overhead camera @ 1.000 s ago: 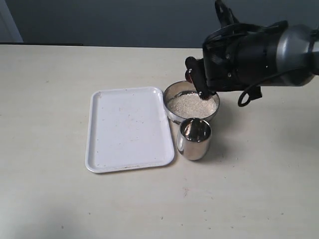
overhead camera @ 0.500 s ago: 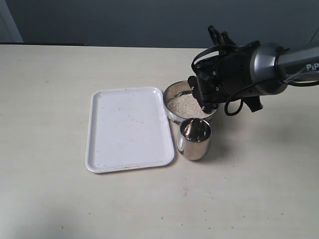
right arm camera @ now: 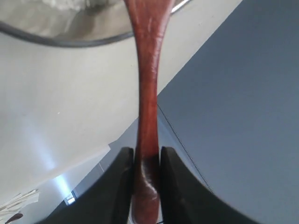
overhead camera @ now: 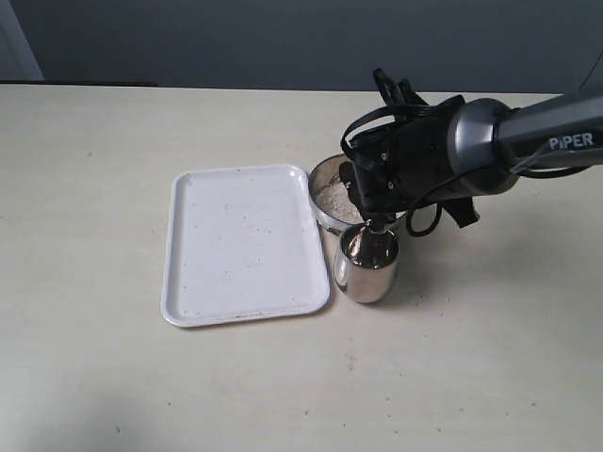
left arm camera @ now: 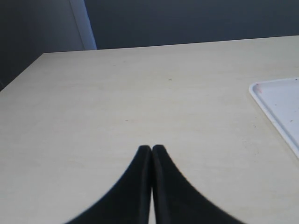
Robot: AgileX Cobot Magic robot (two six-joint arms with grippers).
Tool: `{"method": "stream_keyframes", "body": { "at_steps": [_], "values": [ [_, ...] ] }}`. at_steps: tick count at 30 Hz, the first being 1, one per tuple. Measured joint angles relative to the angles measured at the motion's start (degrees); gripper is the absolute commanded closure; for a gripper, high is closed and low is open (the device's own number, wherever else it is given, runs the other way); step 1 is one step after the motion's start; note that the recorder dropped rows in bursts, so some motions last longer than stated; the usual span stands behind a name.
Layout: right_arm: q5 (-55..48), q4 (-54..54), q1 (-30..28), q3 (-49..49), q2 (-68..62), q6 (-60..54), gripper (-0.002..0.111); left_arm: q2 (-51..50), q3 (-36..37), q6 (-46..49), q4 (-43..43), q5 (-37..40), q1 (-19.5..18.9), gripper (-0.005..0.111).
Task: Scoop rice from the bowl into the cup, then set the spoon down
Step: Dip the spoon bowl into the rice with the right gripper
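Two right jaws pinch spoon (right arm camera: 147, 93); bowl (overhead camera: 320, 181) beneath.

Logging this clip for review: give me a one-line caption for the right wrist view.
Right gripper shut on the slim handle of the reddish-brown wooden spoon, pale table behind.

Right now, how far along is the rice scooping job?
Done: the right end effector grips the spoon. In hand: it hangs over the bowl of rice and the cup; the cup's inside is hidden. Left: filling the cup, setting the spoon down.
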State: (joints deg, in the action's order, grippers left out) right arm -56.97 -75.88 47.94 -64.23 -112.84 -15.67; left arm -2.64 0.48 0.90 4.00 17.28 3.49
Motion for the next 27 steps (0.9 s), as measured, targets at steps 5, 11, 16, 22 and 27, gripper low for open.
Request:
{"method": "stream_keyframes", "body": {
  "at_steps": [5,11,16,22,27],
  "values": [
    [0.52,1.68,0.23,0.0,-0.76,0.0,0.109,0.0,0.0,0.0,0.0,0.0,0.0,0.106],
    [1.47,3.77,0.23,0.0,-0.84,0.0,0.109,0.0,0.0,0.0,0.0,0.0,0.0,0.106],
    [1.68,6.4,0.23,0.0,-0.84,0.13,0.109,0.0,0.0,0.0,0.0,0.0,0.0,0.106],
    [1.95,7.61,0.23,0.0,-0.84,0.13,0.109,0.0,0.0,0.0,0.0,0.0,0.0,0.106],
    [1.95,8.08,0.23,0.0,-0.84,1.59,0.109,0.0,0.0,0.0,0.0,0.0,0.0,0.106]
  ]
}}
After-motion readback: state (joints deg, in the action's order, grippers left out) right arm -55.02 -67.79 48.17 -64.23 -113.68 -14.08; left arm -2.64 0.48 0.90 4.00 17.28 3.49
